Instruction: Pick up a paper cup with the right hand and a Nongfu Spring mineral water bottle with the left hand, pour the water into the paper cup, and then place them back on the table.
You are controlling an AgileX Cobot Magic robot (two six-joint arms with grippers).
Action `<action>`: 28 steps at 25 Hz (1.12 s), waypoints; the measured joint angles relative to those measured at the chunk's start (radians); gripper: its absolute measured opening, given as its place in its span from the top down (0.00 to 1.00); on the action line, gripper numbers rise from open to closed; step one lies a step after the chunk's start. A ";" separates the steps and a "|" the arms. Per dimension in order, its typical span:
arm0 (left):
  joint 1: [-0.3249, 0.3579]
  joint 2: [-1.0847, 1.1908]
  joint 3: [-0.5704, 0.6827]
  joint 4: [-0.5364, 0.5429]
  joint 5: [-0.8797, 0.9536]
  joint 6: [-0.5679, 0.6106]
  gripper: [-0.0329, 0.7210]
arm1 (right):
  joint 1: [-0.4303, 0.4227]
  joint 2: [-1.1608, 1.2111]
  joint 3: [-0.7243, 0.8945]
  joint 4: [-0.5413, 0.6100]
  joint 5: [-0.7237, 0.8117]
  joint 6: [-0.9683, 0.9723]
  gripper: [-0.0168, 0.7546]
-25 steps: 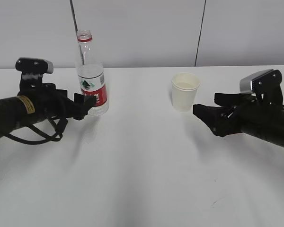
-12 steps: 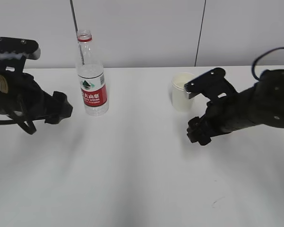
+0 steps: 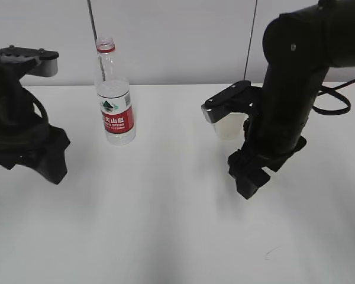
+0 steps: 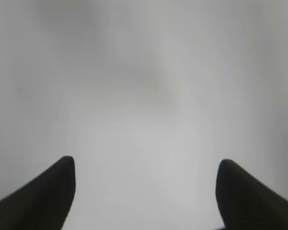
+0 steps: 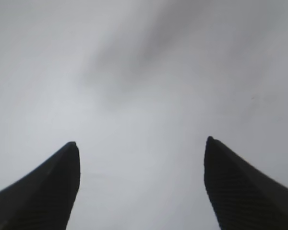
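White table (image 3: pixel 165 236), grey wall behind. Nongfu Spring mineral water bottle (image 3: pixel 114 94) upright, right of left hand (image 3: pixel 50 163), apart. Paper cup (image 3: pixel 228 127) behind right hand (image 3: pixel 248 177), partly hidden. Both jaws wide, empty, aimed tabletop-ward. Each obj nearest own-side arm.

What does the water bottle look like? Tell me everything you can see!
The Nongfu Spring mineral water bottle is tall, clear plastic, standing upright on the white table towards the back left. It has a red neck ring, no cap that shows, and a red-and-white label with a green mountain logo. Nothing touches it; the left hand hangs apart, lower left. The water level is hard to tell.
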 joint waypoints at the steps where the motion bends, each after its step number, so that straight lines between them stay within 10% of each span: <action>1: 0.000 -0.003 -0.008 -0.009 0.052 0.012 0.26 | 0.000 0.000 -0.017 0.042 0.047 -0.030 0.21; 11: 0.000 -0.172 -0.014 -0.039 0.182 0.038 0.26 | 0.000 -0.165 -0.038 0.286 0.201 -0.112 0.21; 28: 0.000 -0.841 0.323 0.005 0.171 0.040 0.23 | 0.000 -0.844 0.215 0.211 0.148 0.039 0.21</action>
